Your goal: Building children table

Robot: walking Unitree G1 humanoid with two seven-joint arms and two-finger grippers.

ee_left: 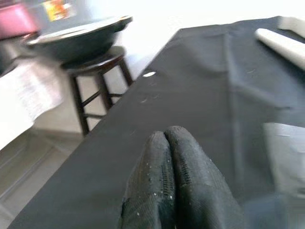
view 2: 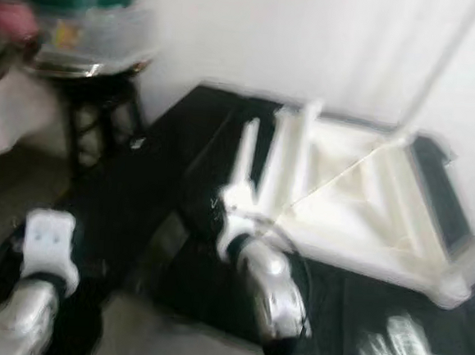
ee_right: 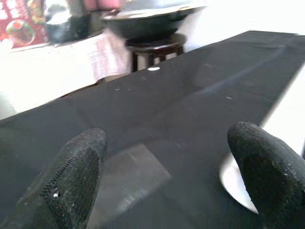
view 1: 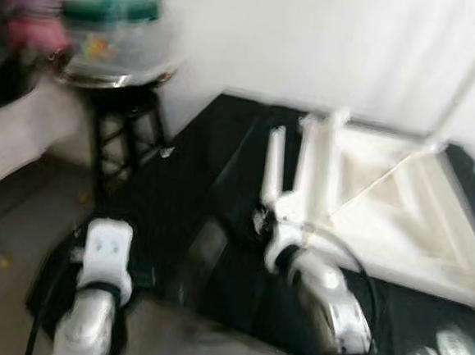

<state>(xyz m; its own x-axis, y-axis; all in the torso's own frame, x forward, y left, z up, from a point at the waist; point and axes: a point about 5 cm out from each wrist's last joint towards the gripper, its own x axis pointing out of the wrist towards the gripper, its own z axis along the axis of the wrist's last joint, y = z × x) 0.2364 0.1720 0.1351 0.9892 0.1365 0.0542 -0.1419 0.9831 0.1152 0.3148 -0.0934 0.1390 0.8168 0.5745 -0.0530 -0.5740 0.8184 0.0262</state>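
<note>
Right tool, fingers spread, nears the upturned white plastic children's table; stiff, probably light—grasp a leg.

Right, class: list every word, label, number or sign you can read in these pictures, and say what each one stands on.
No text can be read.
Red and yellow label on the clear container above the dark round stool: too blurred to read.
Red printed packaging behind the black cloth: colours and pictures show, lettering illegible.
</note>
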